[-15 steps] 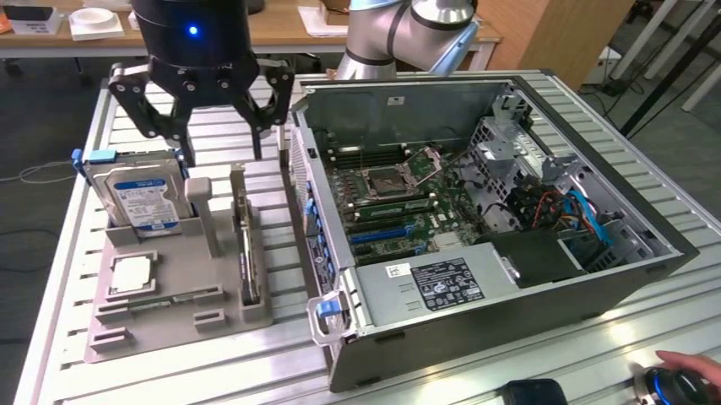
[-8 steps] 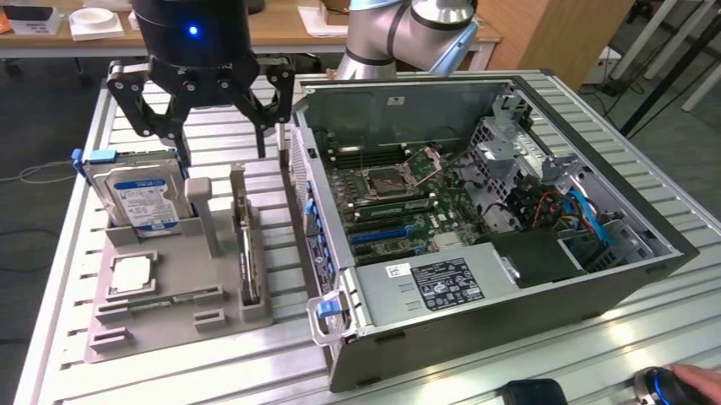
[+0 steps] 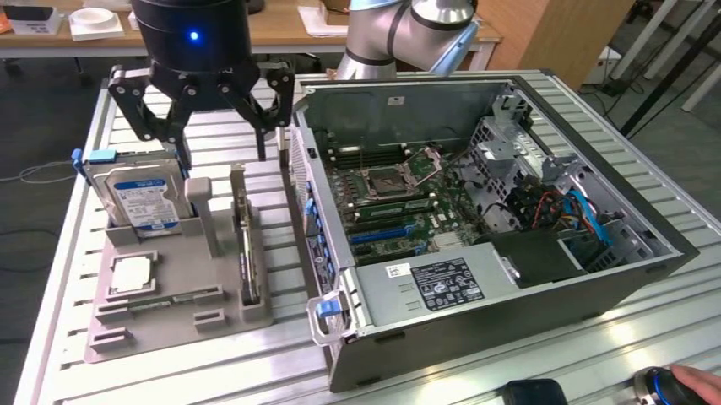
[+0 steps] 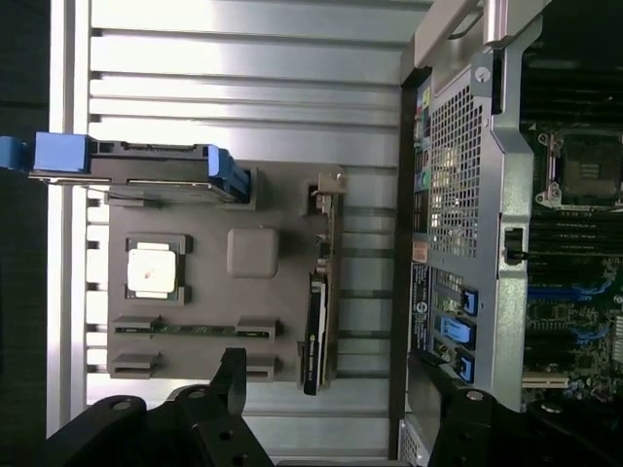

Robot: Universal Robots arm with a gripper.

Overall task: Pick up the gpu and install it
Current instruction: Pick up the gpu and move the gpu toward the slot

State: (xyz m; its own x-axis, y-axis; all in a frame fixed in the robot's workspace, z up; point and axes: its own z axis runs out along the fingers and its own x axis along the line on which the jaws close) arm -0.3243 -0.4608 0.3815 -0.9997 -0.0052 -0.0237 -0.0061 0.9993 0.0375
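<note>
Exterior view shows gripper (image 3: 221, 145) spread wide, empty, above edge-on gpu (image 3: 246, 253), face hidden.

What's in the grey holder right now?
The grey holder holds a hard drive upright, the gpu on edge in its slot, a processor chip lying flat and a green memory stick. The slot walls hide the gpu's lower edge and the drive's base.

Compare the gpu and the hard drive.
The gpu is thin and black; the hard drive is thick and silver with a blue-white label. The hard drive sits in a blue frame; the gpu has none. The gpu stands nearer the case than the hard drive. Both stand on edge in the holder.
</note>
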